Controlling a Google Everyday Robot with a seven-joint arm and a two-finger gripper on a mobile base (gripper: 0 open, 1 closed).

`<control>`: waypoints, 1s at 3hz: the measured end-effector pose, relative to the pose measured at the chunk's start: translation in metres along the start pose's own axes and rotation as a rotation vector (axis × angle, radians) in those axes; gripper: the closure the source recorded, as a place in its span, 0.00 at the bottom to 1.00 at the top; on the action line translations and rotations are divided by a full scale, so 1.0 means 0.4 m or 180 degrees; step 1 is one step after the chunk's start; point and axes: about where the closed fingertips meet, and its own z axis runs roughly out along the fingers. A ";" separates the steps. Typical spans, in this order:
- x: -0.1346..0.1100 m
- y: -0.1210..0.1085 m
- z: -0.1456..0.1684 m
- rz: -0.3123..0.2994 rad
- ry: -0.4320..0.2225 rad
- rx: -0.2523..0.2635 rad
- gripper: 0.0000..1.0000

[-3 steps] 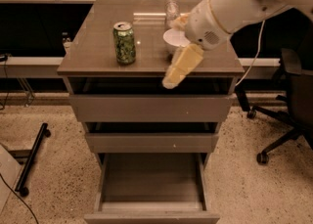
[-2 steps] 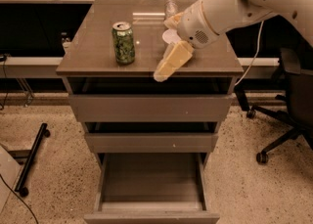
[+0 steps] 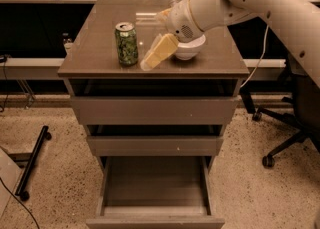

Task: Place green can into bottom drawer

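Green can [image 3: 126,43] stands upright on the bench [image 3: 100,53], toward its left front part, silver top up. End effector [image 3: 152,59] hangs just beside the can at its 3 o'clock, angled down toward 7 o'clock with its tip well above the bench surface, a narrow gap between it and the can. It is open; it has no hold on the can. White bowl [image 3: 192,51] sits at the end effector's 2 o'clock, partly behind the arm [image 3: 235,3]. Bottom drawer [image 3: 155,185] is pulled out at the can's 6 o'clock, its flat grey floor bare.
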 end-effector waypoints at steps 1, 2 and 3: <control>-0.020 -0.036 0.052 0.0024 -0.0095 -0.0063 0.00; -0.042 -0.068 0.102 0.0037 -0.0145 -0.0133 0.00; -0.070 -0.101 0.168 0.0093 -0.0249 -0.0207 0.00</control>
